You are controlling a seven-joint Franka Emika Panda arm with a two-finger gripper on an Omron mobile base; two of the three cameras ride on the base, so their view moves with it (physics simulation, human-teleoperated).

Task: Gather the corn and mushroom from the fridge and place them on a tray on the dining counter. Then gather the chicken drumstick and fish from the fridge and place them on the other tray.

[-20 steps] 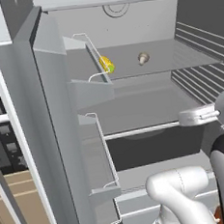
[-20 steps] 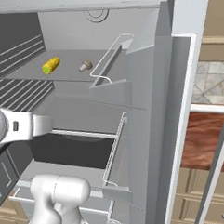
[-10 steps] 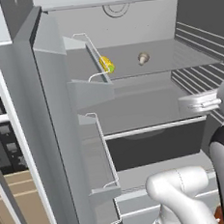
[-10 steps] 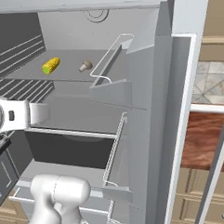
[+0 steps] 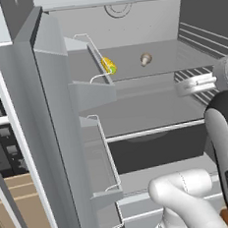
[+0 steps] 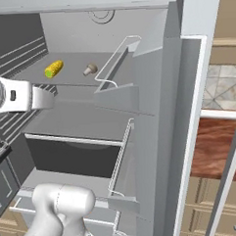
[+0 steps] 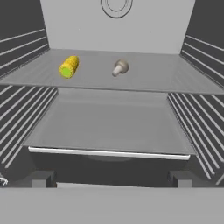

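One corn (image 7: 69,66) lies on its side on the fridge's upper shelf (image 7: 175,78), its long axis running front to back with one round end facing out. One mushroom (image 7: 120,68) lies just to its right on the same shelf, apart from it, tipped over with its stem toward the front. The gripper (image 5: 194,84) hangs in front of the shelf and lower, well short of both, its jaws spread wide and holding nothing.
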